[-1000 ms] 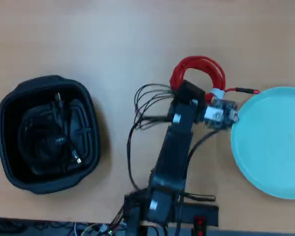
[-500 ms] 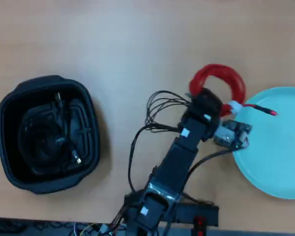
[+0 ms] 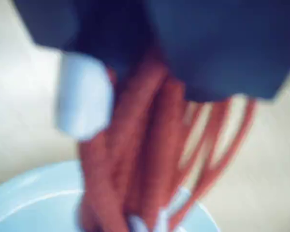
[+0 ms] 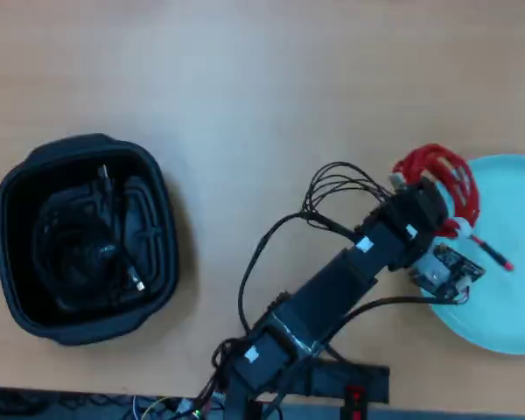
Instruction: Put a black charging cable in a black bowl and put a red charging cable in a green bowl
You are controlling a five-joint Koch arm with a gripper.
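While my arm stretches from its base at the bottom edge of the overhead view toward the right, my gripper sits at the left rim of the green bowl, with my jaws closed on the red charging cable. The coil loops out above and to the right of my jaws, partly over the wooden table and partly over the bowl's rim. One thin red plug end trails down over the pale teal surface, and I cannot tell whether it touches the dish.

In the wrist view everything is blurred. The red strands hang down from between my dark jaw parts, which fill the top of the picture. A white patch lies at the left of the strands; I cannot tell what it is. Below them the pale curve of the green bowl shows, with something white among the strands low down.

Well apart, at the left of the overhead view, the black bowl stands on the table with the black charging cable coiled inside it, a metallic plug end showing near its lower right. Thin loose black wires arch out from my arm, to the left of my gripper.
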